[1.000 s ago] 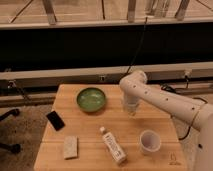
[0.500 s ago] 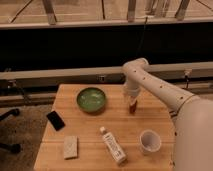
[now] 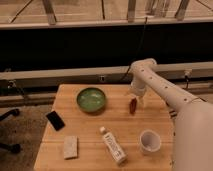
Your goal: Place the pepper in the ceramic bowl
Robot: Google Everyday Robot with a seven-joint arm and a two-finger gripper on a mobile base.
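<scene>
A small dark red pepper point(image 3: 133, 106) lies on the wooden table point(image 3: 117, 125), right of centre. My gripper point(image 3: 135, 97) hangs directly above it, at the end of the white arm that comes in from the right, and its open fingers do not touch the pepper. It does not hold the pepper. The green ceramic bowl point(image 3: 91, 99) stands empty to the left of the pepper, about a bowl's width away, near the far edge of the table.
A white cup point(image 3: 149, 141) stands at the front right. A white bottle point(image 3: 112, 146) lies on its side at the front centre. A tan sponge point(image 3: 70, 146) and a black phone point(image 3: 55, 120) lie at the left. A dark wall runs behind the table.
The arm has moved back, at about the same height over the table. The gripper has shifted slightly right. The pepper now shows below it.
</scene>
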